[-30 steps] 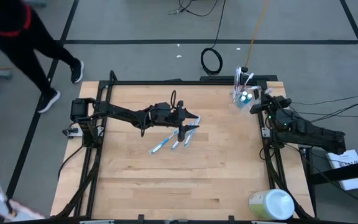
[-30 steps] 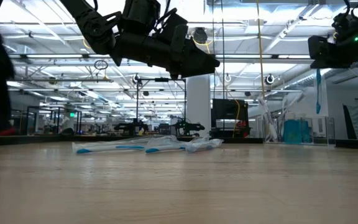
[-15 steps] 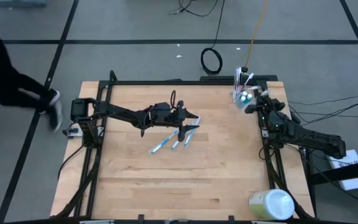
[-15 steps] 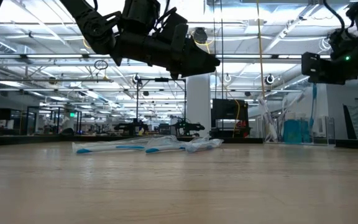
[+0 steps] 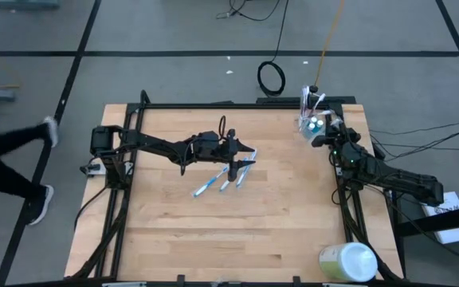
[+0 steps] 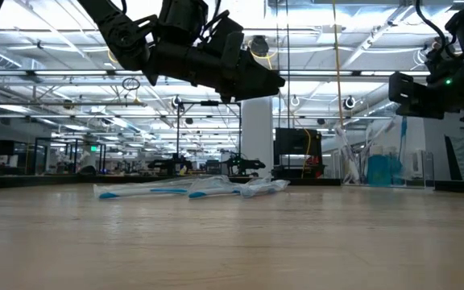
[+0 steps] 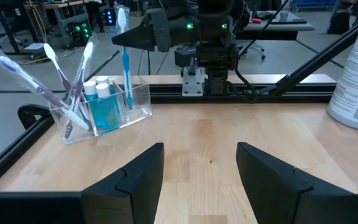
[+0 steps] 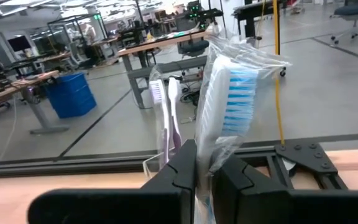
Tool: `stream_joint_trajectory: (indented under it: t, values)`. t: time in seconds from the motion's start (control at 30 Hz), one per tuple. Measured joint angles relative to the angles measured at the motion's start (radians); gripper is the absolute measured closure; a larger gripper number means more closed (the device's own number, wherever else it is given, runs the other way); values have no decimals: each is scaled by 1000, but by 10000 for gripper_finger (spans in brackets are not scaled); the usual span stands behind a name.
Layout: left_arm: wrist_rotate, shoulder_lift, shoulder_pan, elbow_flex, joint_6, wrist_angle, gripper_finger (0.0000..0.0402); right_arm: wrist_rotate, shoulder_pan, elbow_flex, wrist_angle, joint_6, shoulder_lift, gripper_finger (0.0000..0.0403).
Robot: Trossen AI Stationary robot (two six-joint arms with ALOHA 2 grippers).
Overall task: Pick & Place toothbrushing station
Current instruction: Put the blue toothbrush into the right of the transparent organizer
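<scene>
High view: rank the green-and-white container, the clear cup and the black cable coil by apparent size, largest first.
1. Green-and-white container, lying at the table's near right corner.
2. Cable coil on the floor and clear cup look alike; no ranking.

We see a light wooden table with a dark frame along its edges; at its near right corner lies a large pale green-and-white round container, which shows again as a white labelled bottle; a black cable coil lies on the grey floor beyond the table; a person's legs show at the far left; a blue bin stands in the room behind.
</scene>
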Motion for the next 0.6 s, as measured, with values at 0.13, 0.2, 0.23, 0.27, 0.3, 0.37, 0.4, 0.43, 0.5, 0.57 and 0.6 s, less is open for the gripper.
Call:
stream_joint_trajectory:
  t: [0.13, 0.2, 0.23, 0.27, 0.3, 0.37, 0.4, 0.43, 0.5, 0.57, 0.6]
  values:
    - [0, 0, 0, 0, 0, 0, 192, -9, 0, 0, -14, 27, 0, 387]
    - [0, 0, 0, 0, 0, 0, 192, -38, 0, 0, -16, 30, 3, 387]
    - [0, 0, 0, 0, 0, 0, 192, -55, 0, 0, -17, 30, 6, 387]
    - [0, 0, 0, 0, 0, 0, 192, -59, 0, 0, -17, 31, 11, 387]
    - [0, 0, 0, 0, 0, 0, 192, -62, 0, 0, -17, 29, 17, 387]
    - [0, 0, 0, 0, 0, 0, 192, -55, 0, 0, -19, 25, 31, 387]
    - [0, 0, 0, 0, 0, 0, 192, -52, 0, 0, -19, 19, 37, 387]
    - [0, 0, 0, 0, 0, 0, 192, -52, 0, 0, -19, 12, 43, 387]
    - [0, 0, 0, 0, 0, 0, 192, -52, 0, 0, -20, 1, 54, 386]
    - [0, 0, 0, 0, 0, 0, 192, -48, 0, 0, -21, 0, 64, 385]
    - [0, 0, 0, 0, 0, 0, 192, -46, 0, 0, -21, 0, 69, 385]
